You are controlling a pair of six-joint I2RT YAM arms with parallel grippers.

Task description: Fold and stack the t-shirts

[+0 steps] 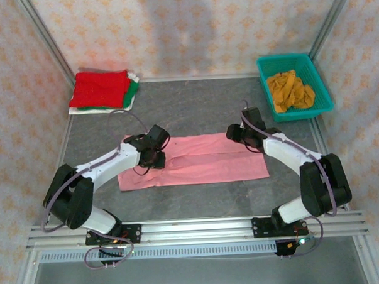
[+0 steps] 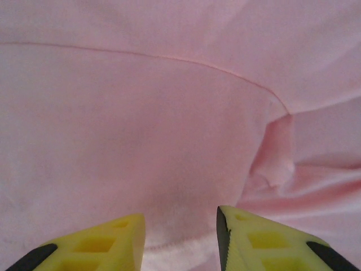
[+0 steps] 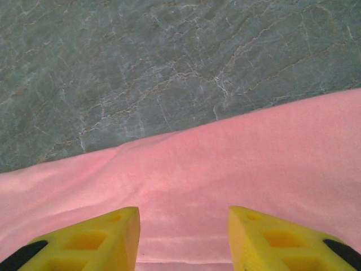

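The pink t-shirt lies folded into a long strip across the middle of the table. My left gripper hangs over its left part, open, with pink cloth and a hem seam between the yellow fingers. My right gripper sits at the strip's far right corner, open above the cloth edge. A folded stack with the red t-shirt on top of green and white ones rests at the back left. The mustard-orange t-shirt lies crumpled in the basket.
The teal lattice basket stands at the back right. Grey stone tabletop shows beyond the pink shirt's edge. Metal frame posts and patterned walls close in the table on three sides.
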